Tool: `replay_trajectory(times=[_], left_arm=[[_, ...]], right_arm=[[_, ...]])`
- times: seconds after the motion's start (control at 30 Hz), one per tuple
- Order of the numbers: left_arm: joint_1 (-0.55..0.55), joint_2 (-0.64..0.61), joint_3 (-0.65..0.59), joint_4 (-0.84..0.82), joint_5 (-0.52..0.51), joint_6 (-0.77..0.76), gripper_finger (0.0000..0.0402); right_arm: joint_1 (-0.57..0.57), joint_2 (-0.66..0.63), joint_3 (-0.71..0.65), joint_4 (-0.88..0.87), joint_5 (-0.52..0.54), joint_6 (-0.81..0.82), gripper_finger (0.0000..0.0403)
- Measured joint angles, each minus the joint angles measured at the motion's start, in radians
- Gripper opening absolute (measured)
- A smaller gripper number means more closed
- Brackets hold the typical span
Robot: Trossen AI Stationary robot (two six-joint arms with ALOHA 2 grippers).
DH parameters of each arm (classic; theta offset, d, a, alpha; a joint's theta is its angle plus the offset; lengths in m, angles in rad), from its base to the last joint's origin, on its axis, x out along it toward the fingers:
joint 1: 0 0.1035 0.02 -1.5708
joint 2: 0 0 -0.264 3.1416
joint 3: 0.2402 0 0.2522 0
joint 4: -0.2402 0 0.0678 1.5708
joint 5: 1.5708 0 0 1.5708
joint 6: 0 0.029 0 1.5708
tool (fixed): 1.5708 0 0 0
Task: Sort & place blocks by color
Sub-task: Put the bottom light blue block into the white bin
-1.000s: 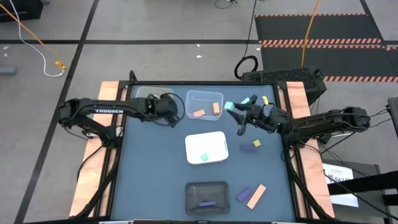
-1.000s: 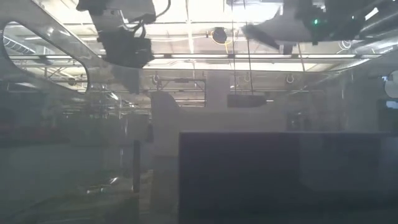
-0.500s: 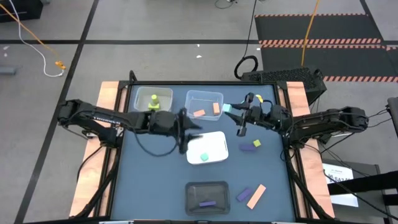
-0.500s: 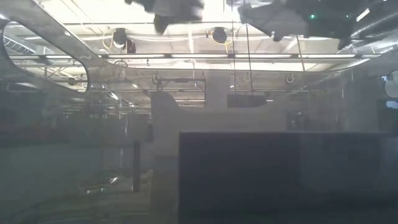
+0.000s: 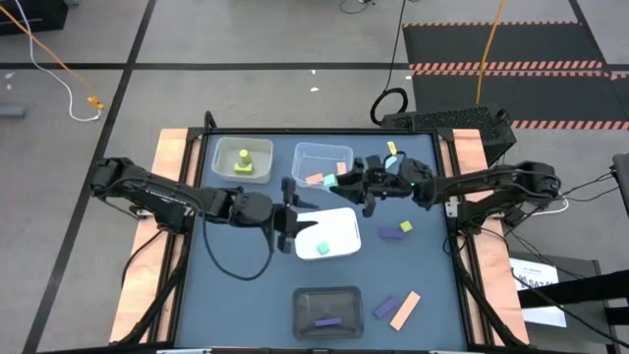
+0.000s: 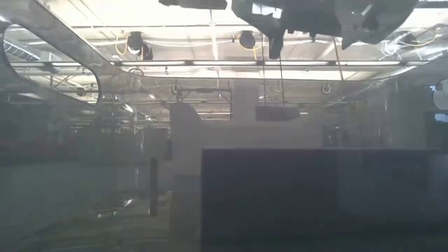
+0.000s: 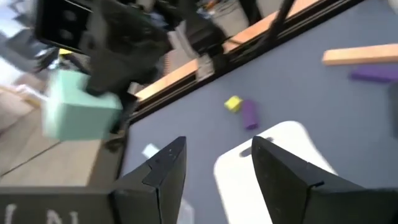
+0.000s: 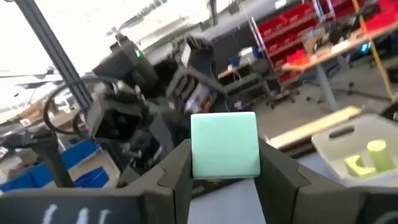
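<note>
The right claw (image 5: 346, 180) hangs above the surface (image 5: 246, 285) between the clear tray (image 5: 323, 152) and the white tray (image 5: 339, 224), pinching a mint-teal cube (image 8: 225, 144) between its two fingers; in the right wrist view the cube sits square, one flat face toward the camera. The left claw (image 5: 292, 214) hovers at the white tray's far-left corner, its fingers (image 7: 163, 172) spread with nothing between them.

A second mint-teal block (image 5: 322, 249) lies on the white tray. Inside the clear tray lie two peach-orange blocks (image 5: 314, 179). The other clear tray (image 5: 224, 149) holds yellow-green blocks (image 5: 244, 162). In the dark tray (image 5: 305, 298) a purple bar (image 5: 327, 321) lies with its long axis across the surface, left to right.

Loose on the surface to the right: a purple block (image 5: 391, 233) beside a small yellow-green cube (image 5: 406, 226), and nearer the front edge a purple bar (image 5: 384, 307) and a peach-orange bar (image 5: 405, 310) side by side, both slanting diagonally, far ends pointing right
</note>
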Motion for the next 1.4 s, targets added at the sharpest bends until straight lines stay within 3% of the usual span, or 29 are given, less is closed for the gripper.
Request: replay_trajectory(times=[0.17, 0.3, 0.43, 0.63, 0.93, 1.17, 1.33, 1.4], left_arm=[[0.001, 0.0, 0.0, -0.007, -0.174, 0.014, 0.0222], [-0.007, 0.0, 0.0, 0.027, -0.345, 0.11, 0.0258], [0.021, 0.02, 0.001, 0.165, -0.366, 0.16, 0.0288], [0.075, 0.048, 0.001, 0.185, -0.307, 0.162, 0.0304], [0.122, 0.07, 0.0, 0.246, -0.326, 0.112, 0.026], [0.135, 0.071, 0.0, 0.239, -0.314, 0.057, 0.0144], [0.134, 0.071, 0.0, 0.236, -0.307, 0.046, 0.0141], [0.127, 0.069, 0.0, 0.244, -0.319, 0.044, 0.0141]], right_arm=[[-0.024, 0.015, 0.004, -0.024, -0.001, 0.058, 0.0123], [-0.058, 0.016, 0.004, -0.042, 0.0, 0.183, 0.0123], [-0.063, 0.041, 0.005, -0.003, 0.004, 0.28, 0.0123], [-0.043, 0.111, 0.042, 0.054, 0.024, 0.293, 0.0123], [-0.024, 0.171, 0.113, 0.051, -0.002, 0.257, 0.0123], [-0.024, 0.173, 0.113, 0.042, 0.006, 0.262, 0.0125], [-0.032, 0.173, 0.113, 0.03, -0.01, 0.252, 0.0148], [-0.049, 0.174, 0.11, 0.019, -0.067, 0.241, 0.0166]])
